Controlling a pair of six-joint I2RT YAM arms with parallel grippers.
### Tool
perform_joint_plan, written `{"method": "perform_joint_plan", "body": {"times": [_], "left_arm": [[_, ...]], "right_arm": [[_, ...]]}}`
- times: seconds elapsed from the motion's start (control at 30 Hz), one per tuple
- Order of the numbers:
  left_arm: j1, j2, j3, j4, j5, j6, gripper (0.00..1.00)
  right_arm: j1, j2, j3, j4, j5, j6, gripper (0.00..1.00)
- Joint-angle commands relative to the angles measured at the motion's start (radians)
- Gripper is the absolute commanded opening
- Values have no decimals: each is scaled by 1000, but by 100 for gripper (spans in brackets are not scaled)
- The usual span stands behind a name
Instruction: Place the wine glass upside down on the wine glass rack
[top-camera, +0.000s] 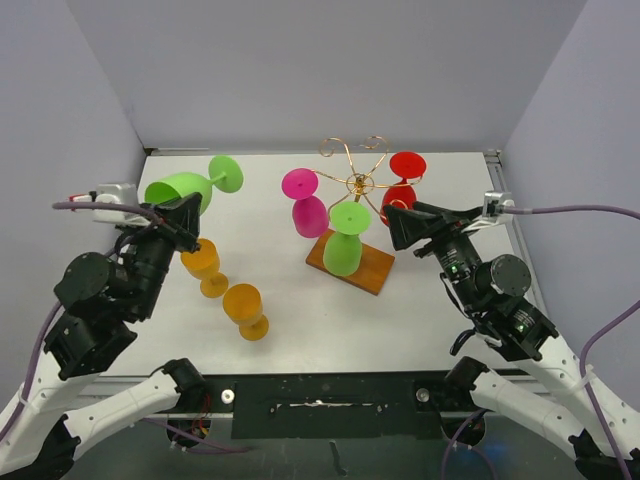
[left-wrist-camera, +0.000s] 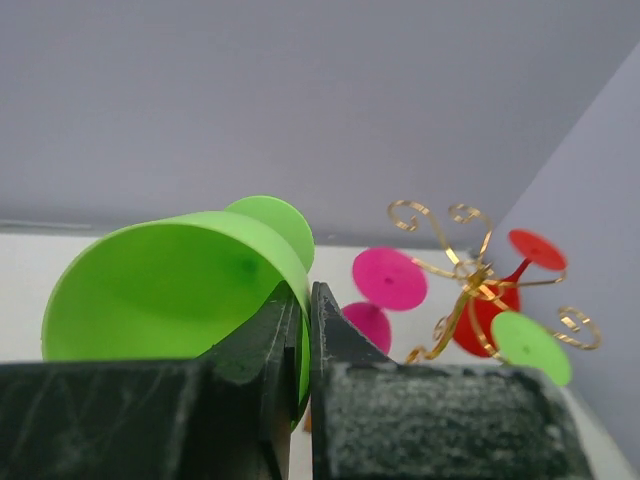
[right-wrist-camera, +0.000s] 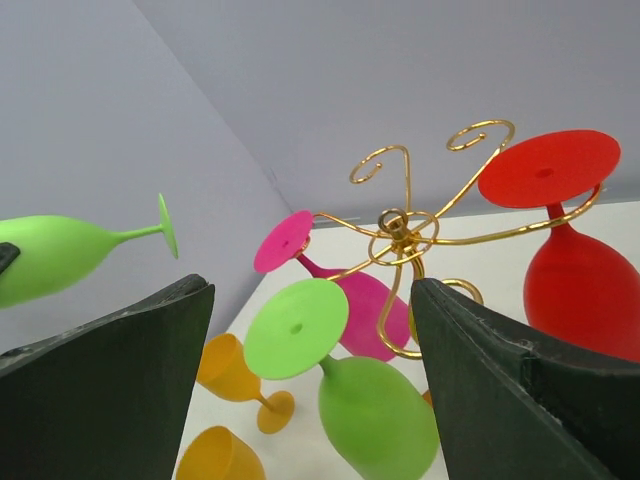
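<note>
White surface (top-camera: 440, 300) carries the wine glass rack (top-camera: 357, 182), gold wire on a brown base, right of centre toward the far edge. A pink glass (top-camera: 305, 205), a green glass (top-camera: 343, 245) and a red glass (top-camera: 407, 165) hang on it foot-up. The lime wine glass (top-camera: 180, 190) lies sideways in the air near the left edge, well apart from the rack. Two orange glasses (top-camera: 245, 305) sit nearer the left near corner, out of the left wrist view. That view shows the left tool (left-wrist-camera: 305, 300) pinched onto the lime bowl's rim. The right wrist view shows the right tool (right-wrist-camera: 312, 290) spread wide, gripping nothing.
</note>
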Motion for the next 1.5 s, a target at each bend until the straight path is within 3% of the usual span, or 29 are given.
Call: {"method": "perform_joint_plan", "body": {"times": [0.0,0.13,0.4,0.67,0.93,1.07,1.47], "left_arm": [[0,-25,-4,336,112,10,0],[0,-19,-18,488,185,-18,0],[0,75,-86,816,283,-86,0],[0,157,-126,1059,328,-88,0],[-1,235,-102,1112,414,-111,0],[-2,256,-108,1154,481,-128,0],[-6,249,-150,1184,569,-136,0]], "right_arm": [[5,37,81,112,4,76,82],[5,69,105,154,-34,96,83],[5,183,107,420,-143,114,88],[-3,355,124,767,-235,325,83],[-6,497,215,862,-236,534,76],[-8,580,295,850,-225,637,63],[6,739,418,921,-234,754,48]]}}
